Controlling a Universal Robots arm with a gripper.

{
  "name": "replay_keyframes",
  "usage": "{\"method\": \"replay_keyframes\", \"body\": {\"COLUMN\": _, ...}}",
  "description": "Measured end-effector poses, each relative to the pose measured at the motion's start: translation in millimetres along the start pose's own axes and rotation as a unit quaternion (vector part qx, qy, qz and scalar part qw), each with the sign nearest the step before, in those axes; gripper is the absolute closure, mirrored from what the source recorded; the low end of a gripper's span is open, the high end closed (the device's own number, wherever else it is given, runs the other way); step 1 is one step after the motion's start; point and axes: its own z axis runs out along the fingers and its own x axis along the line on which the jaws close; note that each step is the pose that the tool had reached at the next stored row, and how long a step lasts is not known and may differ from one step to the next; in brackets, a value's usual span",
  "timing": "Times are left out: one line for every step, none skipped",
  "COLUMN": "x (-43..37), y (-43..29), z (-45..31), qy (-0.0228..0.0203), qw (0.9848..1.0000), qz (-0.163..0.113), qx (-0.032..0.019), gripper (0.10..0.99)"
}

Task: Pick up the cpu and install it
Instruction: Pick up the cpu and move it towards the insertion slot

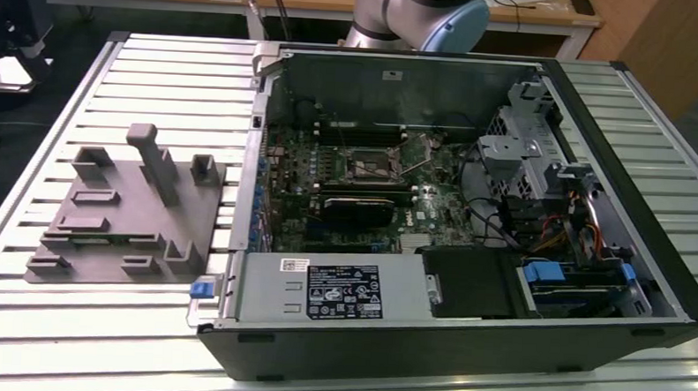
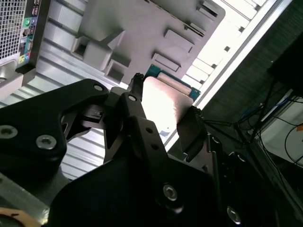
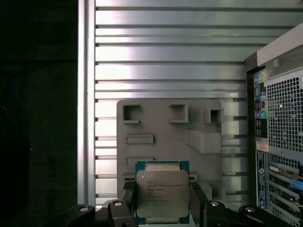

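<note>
Pinching one small flat square silvery-grey cpu (image 3: 162, 201) by two opposite edges, the black gripper (image 3: 162, 189) has it sitting right between its fingers. I'd go level, light squeeze, no twisting. Count: one cpu, one grey plastic fixture block (image 3: 161, 123) beyond the fingertips, one open black computer case (image 3: 279, 109) beside them.
</note>
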Motion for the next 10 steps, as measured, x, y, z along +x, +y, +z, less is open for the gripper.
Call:
{"method": "replay_keyframes", "body": {"x": -1.8, "y": 0.1, "z": 0.0, "qy": 0.0000, "qw": 1.0000, "qz": 0.000, "qx": 0.0000, "gripper": 0.549}}
{"method": "replay_keyframes", "body": {"x": -3.6, "y": 0.1, "z": 0.1, "qy": 0.0000, "qw": 1.0000, "qz": 0.000, "qx": 0.0000, "gripper": 0.549}}
{"method": "replay_keyframes", "body": {"x": -5.5, "y": 0.2, "z": 0.1, "qy": 0.0000, "qw": 1.0000, "qz": 0.000, "qx": 0.0000, "gripper": 0.549}}
{"method": "replay_keyframes", "body": {"x": -7.5, "y": 0.2, "z": 0.1, "qy": 0.0001, "qw": 1.0000, "qz": 0.000, "qx": 0.0000, "gripper": 0.549}}
{"method": "replay_keyframes", "body": {"x": -9.7, "y": 0.3, "z": 0.2, "qy": 0.0000, "qw": 1.0000, "qz": 0.000, "qx": 0.0000, "gripper": 0.549}}
{"method": "replay_keyframes", "body": {"x": -11.9, "y": 0.3, "z": 0.3, "qy": 0.0000, "qw": 1.0000, "qz": 0.000, "qx": 0.0000, "gripper": 0.549}}
{"method": "replay_keyframes", "body": {"x": -14.0, "y": 0.4, "z": 0.4, "qy": 0.0000, "qw": 1.0000, "qz": 0.000, "qx": 0.0000, "gripper": 0.549}}
{"method": "replay_keyframes", "body": {"x": -16.2, "y": 0.4, "z": 0.4, "qy": 0.0000, "qw": 1.0000, "qz": 0.000, "qx": 0.0000, "gripper": 0.549}}
{"method": "replay_keyframes", "body": {"x": -18.5, "y": 0.5, "z": 0.5, "qy": 0.0000, "qw": 1.0000, "qz": 0.000, "qx": 0.0000, "gripper": 0.549}}
{"method": "replay_keyframes", "body": {"x": -20.7, "y": 0.6, "z": 0.5, "qy": 0.0000, "qw": 1.0000, "qz": 0.000, "qx": 0.0000, "gripper": 0.549}}
